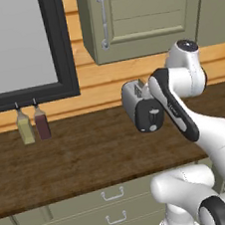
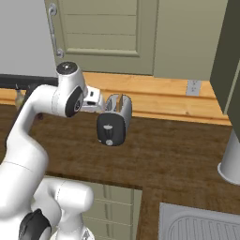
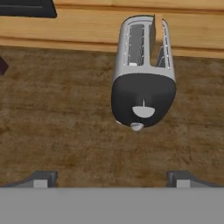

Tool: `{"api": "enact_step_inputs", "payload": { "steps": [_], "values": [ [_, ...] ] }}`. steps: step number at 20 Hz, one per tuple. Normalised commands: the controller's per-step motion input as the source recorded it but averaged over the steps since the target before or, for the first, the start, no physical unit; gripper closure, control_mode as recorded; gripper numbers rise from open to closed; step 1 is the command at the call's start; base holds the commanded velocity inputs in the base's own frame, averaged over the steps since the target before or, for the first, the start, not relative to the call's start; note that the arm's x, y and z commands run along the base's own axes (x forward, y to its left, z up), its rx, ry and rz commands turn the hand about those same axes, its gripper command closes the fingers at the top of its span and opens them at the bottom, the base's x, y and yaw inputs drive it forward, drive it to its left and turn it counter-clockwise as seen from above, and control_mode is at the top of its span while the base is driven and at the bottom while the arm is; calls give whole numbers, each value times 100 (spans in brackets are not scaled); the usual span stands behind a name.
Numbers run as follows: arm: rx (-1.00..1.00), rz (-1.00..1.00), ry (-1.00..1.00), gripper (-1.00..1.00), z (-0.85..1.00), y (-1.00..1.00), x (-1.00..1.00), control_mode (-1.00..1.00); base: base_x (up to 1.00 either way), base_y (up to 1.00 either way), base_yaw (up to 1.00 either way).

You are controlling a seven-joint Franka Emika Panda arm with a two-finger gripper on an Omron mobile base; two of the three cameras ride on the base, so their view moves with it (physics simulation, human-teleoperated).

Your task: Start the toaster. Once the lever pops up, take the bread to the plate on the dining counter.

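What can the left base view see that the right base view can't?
The left base view alone has a clear view of two bottles, one yellowish and one dark red, standing under a black-framed window. The right base view alone has a wall outlet, a grey sink drainer and a pale rounded object at its right edge. Both share the toaster with bread in a slot, the wooden worktop and the white arm.

No readable text anywhere, far as I can see. The toaster (image 3: 143, 74) has no brand or markings on its black end, and the two bottles (image 1: 33, 126) carry blank labels.
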Motion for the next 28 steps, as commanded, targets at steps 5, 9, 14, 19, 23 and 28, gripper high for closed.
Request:
{"api": "enact_step_inputs", "payload": {
  "steps": [5,9,14,19,23,28],
  "values": [
    [0,0,-1,100,-7,-35,10,-100,0,0,0],
    [0,0,0,100,-27,-33,1,-100,0,0,0],
    [-1,-2,0,100,-40,-12,17,-100,0,0,0],
    [-4,0,-1,100,-25,0,20,-100,0,0,0],
    [-3,0,0,100,-15,0,38,-100,0,0,0],
    [-2,0,0,100,-22,0,41,-100,0,0,0]
  ]
}}
